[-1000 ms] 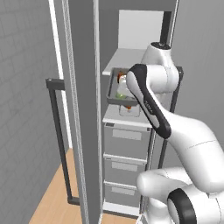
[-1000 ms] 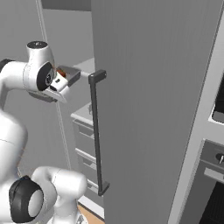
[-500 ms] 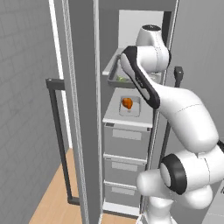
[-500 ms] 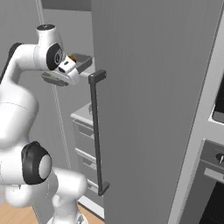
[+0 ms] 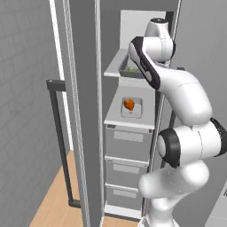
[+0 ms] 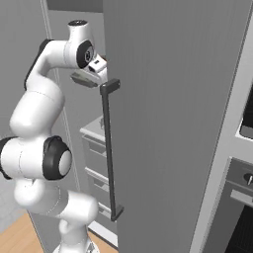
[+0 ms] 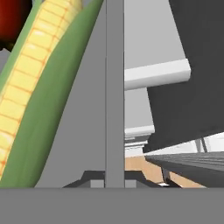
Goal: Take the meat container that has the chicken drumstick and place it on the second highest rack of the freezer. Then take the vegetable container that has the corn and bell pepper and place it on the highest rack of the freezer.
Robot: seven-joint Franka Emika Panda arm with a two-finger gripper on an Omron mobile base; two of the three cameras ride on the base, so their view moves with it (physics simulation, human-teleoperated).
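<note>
Currently, left base view: freezer [image 5: 133, 133] door open, arm reaching up into it. Vegetable container [image 5: 129, 67] sits at the front edge of the highest rack [image 5: 113, 67], greenery visible inside. Meat container [image 5: 132, 107] with the chicken drumstick [image 5: 129, 104] rests on the shelf below, above the drawers [image 5: 128, 142].

Right base view: end effector [image 6: 100, 67] up against the vegetable container, just behind the door edge beside the dark bar handle [image 6: 109, 148]; fingers hidden.

Hand view: corn [image 7: 35, 83] lies diagonally in the tray, bell pepper [image 7: 13, 19] at its upper end. End effector clamped together on the container wall [image 7: 114, 87].
</note>
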